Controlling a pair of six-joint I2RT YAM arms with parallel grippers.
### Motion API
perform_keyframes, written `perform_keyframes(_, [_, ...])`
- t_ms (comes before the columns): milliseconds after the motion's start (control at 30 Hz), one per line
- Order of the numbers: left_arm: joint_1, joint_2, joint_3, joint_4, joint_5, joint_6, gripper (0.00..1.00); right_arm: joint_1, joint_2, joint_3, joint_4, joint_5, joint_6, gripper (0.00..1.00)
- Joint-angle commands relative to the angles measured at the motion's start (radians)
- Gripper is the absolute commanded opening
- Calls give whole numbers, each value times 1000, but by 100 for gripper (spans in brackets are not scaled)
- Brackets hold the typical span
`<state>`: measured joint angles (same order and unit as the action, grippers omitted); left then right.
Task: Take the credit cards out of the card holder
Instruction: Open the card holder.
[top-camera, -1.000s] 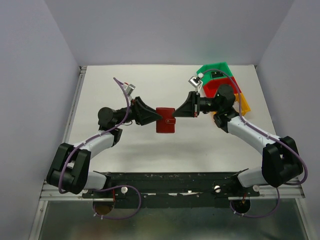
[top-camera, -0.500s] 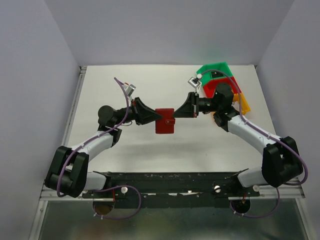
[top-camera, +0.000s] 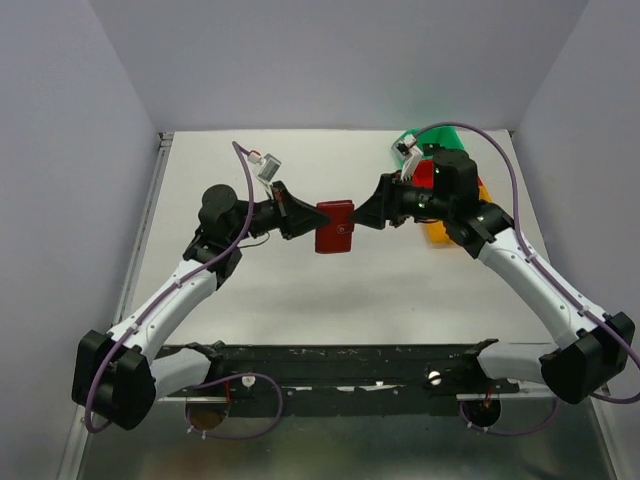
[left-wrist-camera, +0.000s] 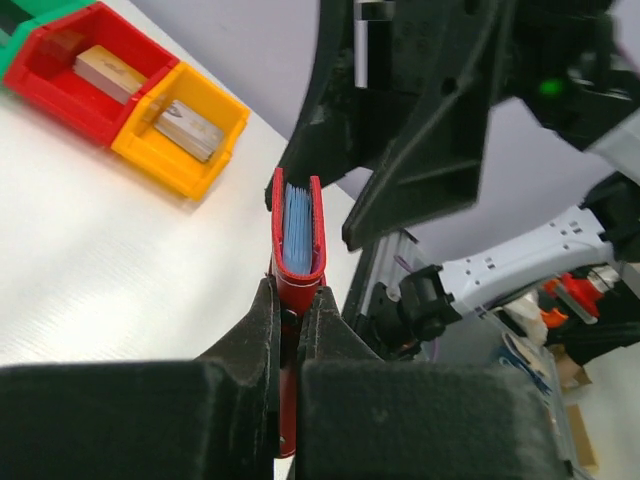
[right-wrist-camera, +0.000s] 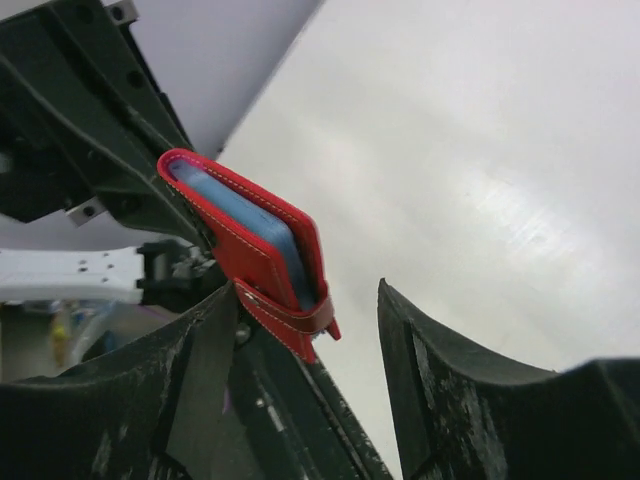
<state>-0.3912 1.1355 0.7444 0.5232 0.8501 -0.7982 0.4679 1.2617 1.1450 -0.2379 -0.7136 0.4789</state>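
Your left tool (left-wrist-camera: 292, 300) is pinched narrow on one edge of the small dark red leather-like card holder (left-wrist-camera: 298, 235), holding it folded and on edge, light blue lining showing, over the middle of the white surface (top-camera: 300, 290). Your right tool (right-wrist-camera: 310, 290) stands wide at the holder's 3 o'clock side, fingers astride its snap-tab end without gripping. The red plastic bin (left-wrist-camera: 75, 118) and orange plastic bin (left-wrist-camera: 165, 165) lie towards 2 o'clock.

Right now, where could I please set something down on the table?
Bare: the near-middle table patch between both arms and the black base rail, and the far-left corner. Crowded: the coloured bins far right, and around the card holder between left pincer and right pincer.
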Motion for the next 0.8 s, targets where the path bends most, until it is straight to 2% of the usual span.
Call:
perform_keyframes(0, [-93,-17,150,-441,-323,191,0,113,-48,126,-303,480,-206,66])
perform_keyframes(167, [-162,0,233,-627,-560,111,0,225,-88,122,-308,849,-220,64])
perform_keyframes(367, [-199,4,283,-775,-770,-27,0,371,-101,99,-274,1104,-287,63])
perform_keyframes(600, [-236,17,331,-862,-887,-148,0,477,-16,150,-305,1151,-318,63])
perform_keyframes(767, [-262,26,357,-879,-911,-176,0,518,36,185,-299,1140,-306,64])
